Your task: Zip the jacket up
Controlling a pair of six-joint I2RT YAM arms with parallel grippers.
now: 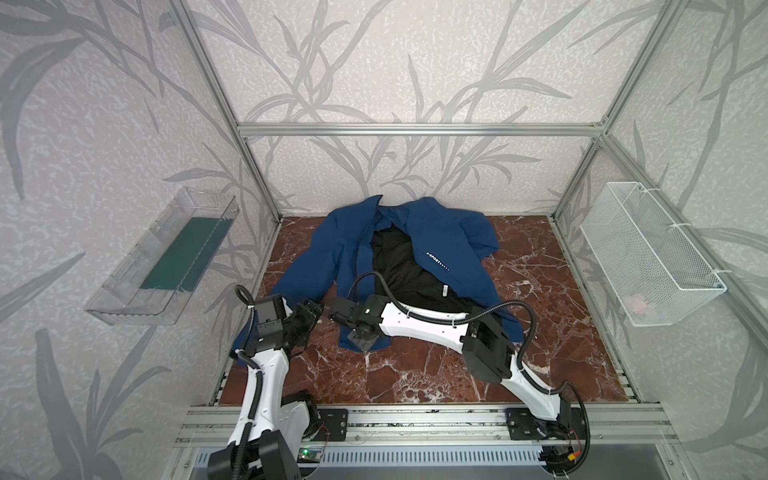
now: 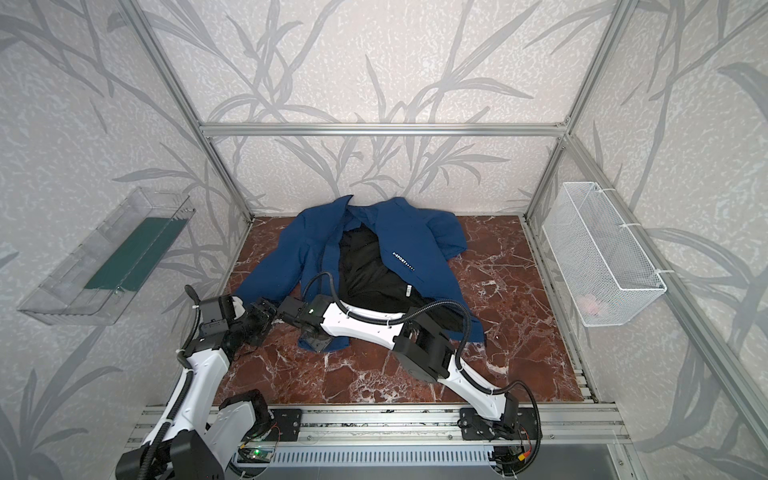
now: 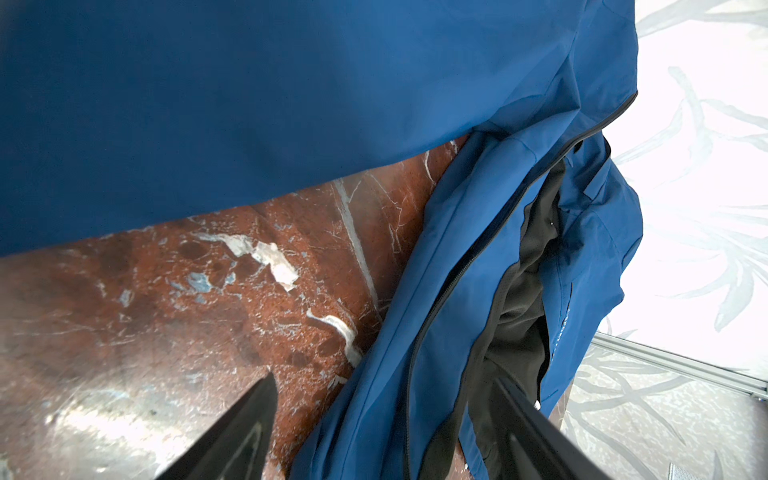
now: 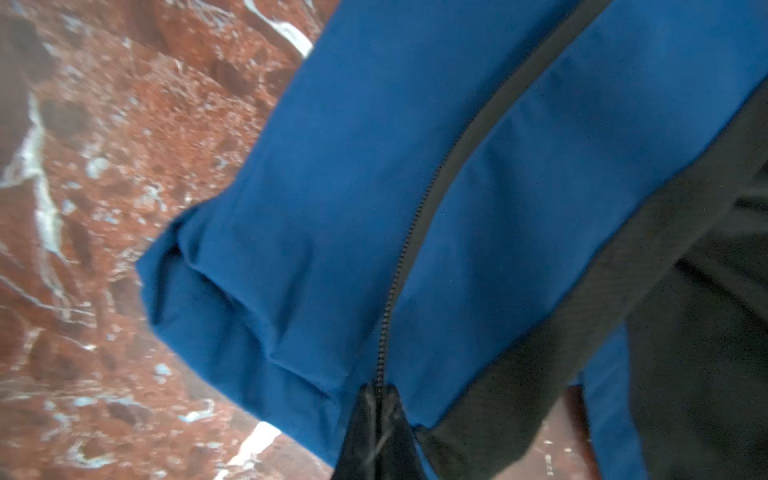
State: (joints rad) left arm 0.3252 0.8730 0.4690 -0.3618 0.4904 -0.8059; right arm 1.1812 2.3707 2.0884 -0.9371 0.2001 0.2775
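Note:
The navy-blue jacket (image 1: 453, 249) (image 2: 419, 245) lies unzipped on the red marble table (image 1: 415, 374). Its black lining shows between the two front panels. My right gripper (image 1: 365, 338) (image 2: 318, 338) reaches across to the lower hem of the left-hand front panel. In the right wrist view that gripper (image 4: 379, 388) is shut on the black zipper line (image 4: 419, 216) of the jacket (image 4: 332, 166) at the hem. My left gripper (image 1: 311, 309) (image 2: 264, 309) hovers beside the jacket's sleeve. It stands open (image 3: 384, 378), with the jacket's front edge (image 3: 449, 299) lying below and between its fingers, untouched.
A clear plastic tray (image 1: 162, 262) with a green insert hangs on the left wall. A white wire basket (image 1: 648, 253) hangs on the right wall. Aluminium frame posts stand at the table's corners, and a rail (image 1: 415, 419) runs along its front edge.

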